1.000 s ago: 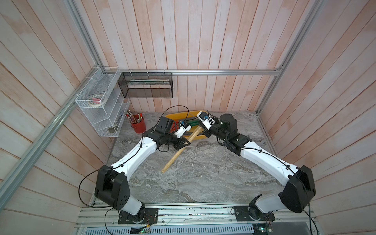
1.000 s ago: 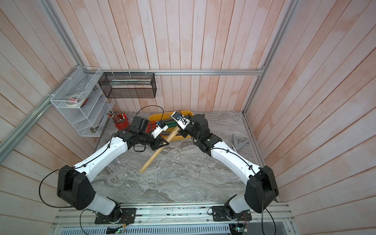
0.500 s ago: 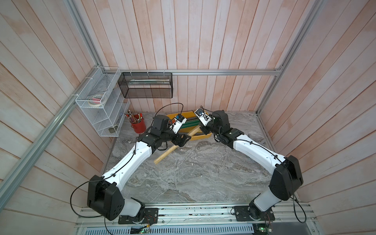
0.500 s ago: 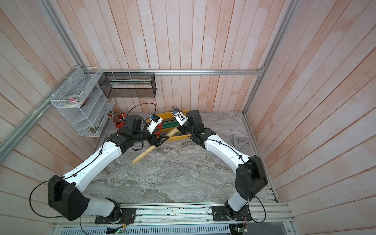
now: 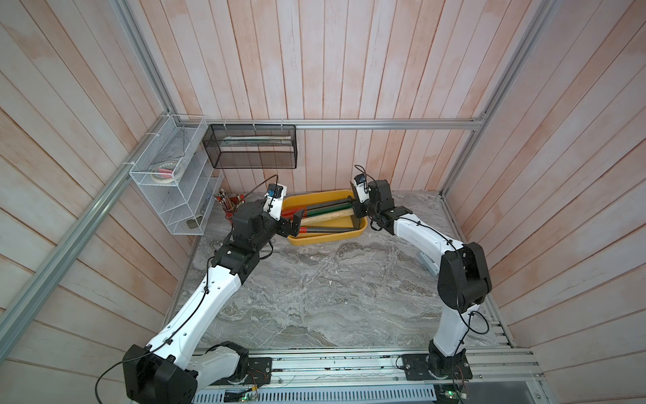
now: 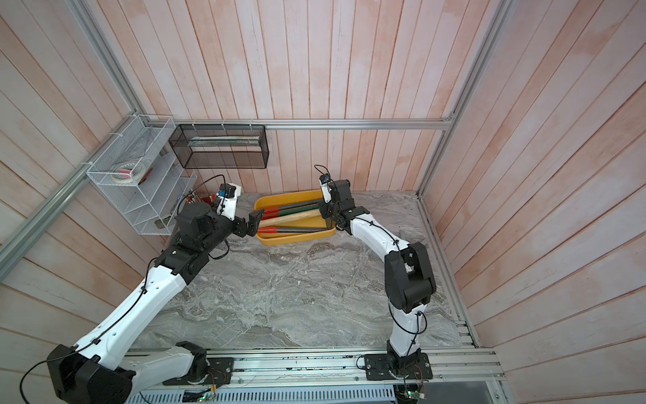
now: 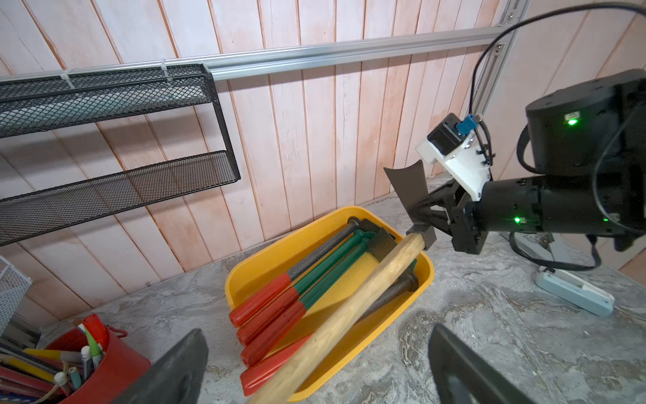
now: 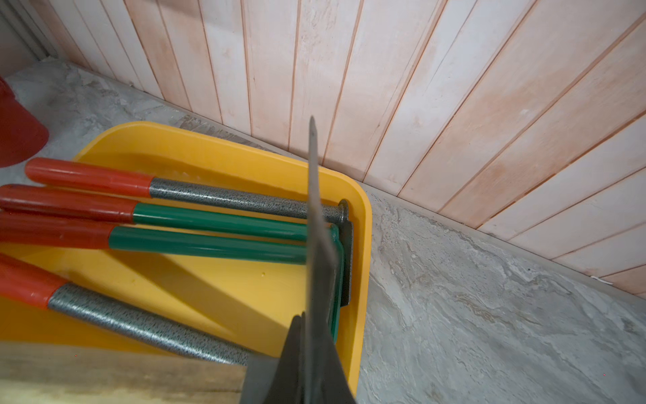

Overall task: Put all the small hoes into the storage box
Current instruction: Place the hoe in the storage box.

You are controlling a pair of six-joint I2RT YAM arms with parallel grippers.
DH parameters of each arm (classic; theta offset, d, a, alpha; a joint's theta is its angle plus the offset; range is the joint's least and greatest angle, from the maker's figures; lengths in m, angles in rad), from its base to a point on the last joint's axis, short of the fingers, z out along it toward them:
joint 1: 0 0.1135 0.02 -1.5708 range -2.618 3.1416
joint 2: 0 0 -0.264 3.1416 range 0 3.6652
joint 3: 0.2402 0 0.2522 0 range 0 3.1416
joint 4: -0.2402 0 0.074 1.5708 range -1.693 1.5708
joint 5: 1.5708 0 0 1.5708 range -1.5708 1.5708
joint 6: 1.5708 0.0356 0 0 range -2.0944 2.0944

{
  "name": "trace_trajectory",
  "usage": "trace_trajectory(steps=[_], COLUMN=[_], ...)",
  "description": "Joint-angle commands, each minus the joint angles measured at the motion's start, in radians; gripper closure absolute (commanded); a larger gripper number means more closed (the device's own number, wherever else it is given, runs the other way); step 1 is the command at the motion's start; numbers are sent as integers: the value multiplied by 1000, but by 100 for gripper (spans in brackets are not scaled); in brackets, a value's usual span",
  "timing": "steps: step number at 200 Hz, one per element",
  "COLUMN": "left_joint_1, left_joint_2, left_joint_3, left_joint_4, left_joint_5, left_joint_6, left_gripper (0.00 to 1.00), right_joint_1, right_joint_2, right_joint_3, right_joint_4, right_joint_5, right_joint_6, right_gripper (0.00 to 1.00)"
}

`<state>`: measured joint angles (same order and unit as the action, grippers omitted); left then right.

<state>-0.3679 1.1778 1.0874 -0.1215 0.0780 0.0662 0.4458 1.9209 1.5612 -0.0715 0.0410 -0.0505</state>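
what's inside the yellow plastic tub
In the yellow plastic tub: four red-gripped tools, two green-shafted, two speckled grey. The wooden-handled hoe lies slanted over them, blade in the right claw. Their heads are mostly covered.

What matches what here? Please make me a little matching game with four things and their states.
Things:
1. left hand
2. right hand
3. hoe
4. red cup

States:
A. holds pens
B. shut on the hoe
C. open
D. handle slants over the box

Pairs: 1-C, 2-B, 3-D, 4-A
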Motion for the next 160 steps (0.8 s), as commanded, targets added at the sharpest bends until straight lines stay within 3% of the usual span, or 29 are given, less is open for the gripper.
trace_trajectory(steps=[1,74,160], left_joint_1=[7,23,29], left_joint_2=[-9,1,38], left_joint_3=[-23,-18,-5], left_joint_4=[24,8,7], left_joint_5=[-20,-20,-12], left_joint_6=[-19,-17,-15], left_gripper=[0,0,0], right_joint_1=[-4,-42,-48], right_joint_2=[51,220,263], right_joint_3=[81,219,165], right_joint_4=[94,105,158], right_joint_5=[-51,-58,-45], right_joint_6=[75,67,65], right_gripper=[100,100,100])
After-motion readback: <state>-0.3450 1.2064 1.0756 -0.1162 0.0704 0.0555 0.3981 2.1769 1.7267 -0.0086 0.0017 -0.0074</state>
